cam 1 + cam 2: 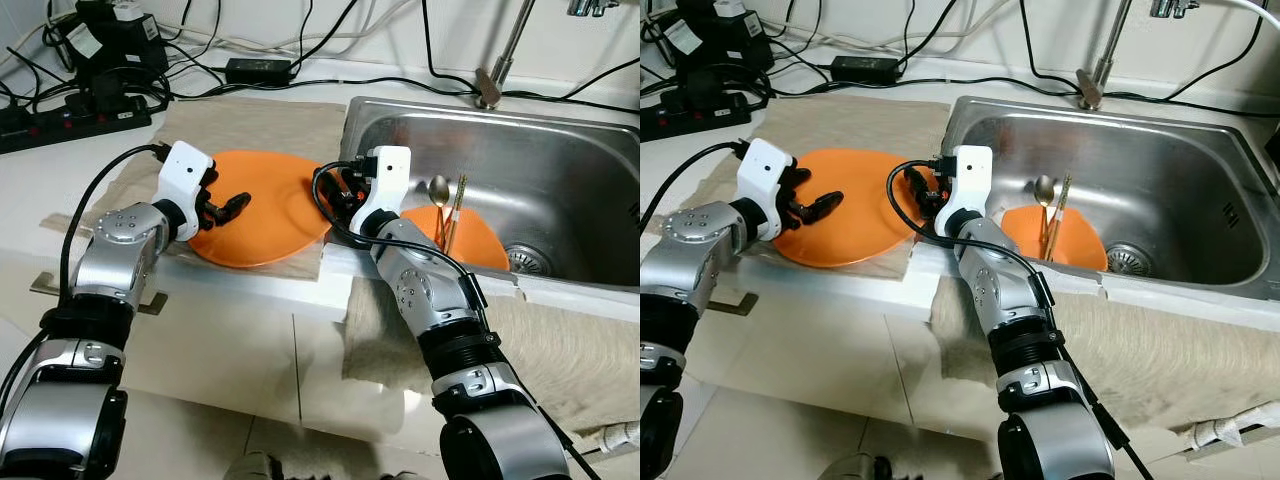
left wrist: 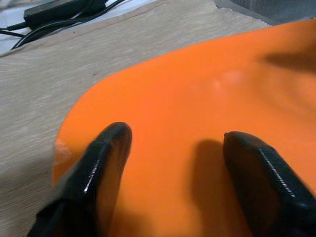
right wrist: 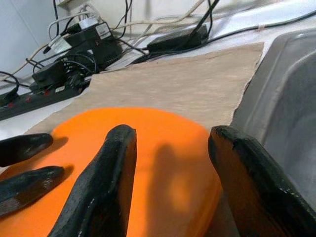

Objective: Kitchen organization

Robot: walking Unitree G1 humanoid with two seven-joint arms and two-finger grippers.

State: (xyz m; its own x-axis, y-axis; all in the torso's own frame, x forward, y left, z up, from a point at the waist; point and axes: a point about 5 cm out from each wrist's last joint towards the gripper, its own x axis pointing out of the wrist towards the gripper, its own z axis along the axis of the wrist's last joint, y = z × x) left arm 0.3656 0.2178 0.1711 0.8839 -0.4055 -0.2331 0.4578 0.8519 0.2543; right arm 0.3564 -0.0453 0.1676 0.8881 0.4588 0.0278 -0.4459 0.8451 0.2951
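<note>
The large orange plate [image 1: 262, 208] lies flat on a beige cloth [image 1: 262, 120] near the front edge of the desk, its right rim close to the left wall of the steel sink [image 1: 560, 150]. The left gripper [image 1: 228, 205] reaches over the plate's left part, jaws parted with nothing between them. The right gripper [image 3: 170, 163] comes in over the plate's right rim, at the corner where desk meets sink; its jaws are also spread and empty.

The risks, as I judge them:
- The plate is smooth and shallow. A pinch on the rim alone could slip and let it drop onto the desk or tip into the sink.
- With both grippers closing on one plate, uneven pull could tilt it or drag the cloth toward the front edge.
- The left gripper's fingers show in the right wrist view, so the two could collide.

A smaller orange plate [image 1: 478, 240] holding a spoon [image 1: 439, 190] and chopsticks [image 1: 457, 208] sits in the sink; a falling plate would strike them. A power strip [image 1: 70, 125] and cables lie at the desk's back left corner.
</note>
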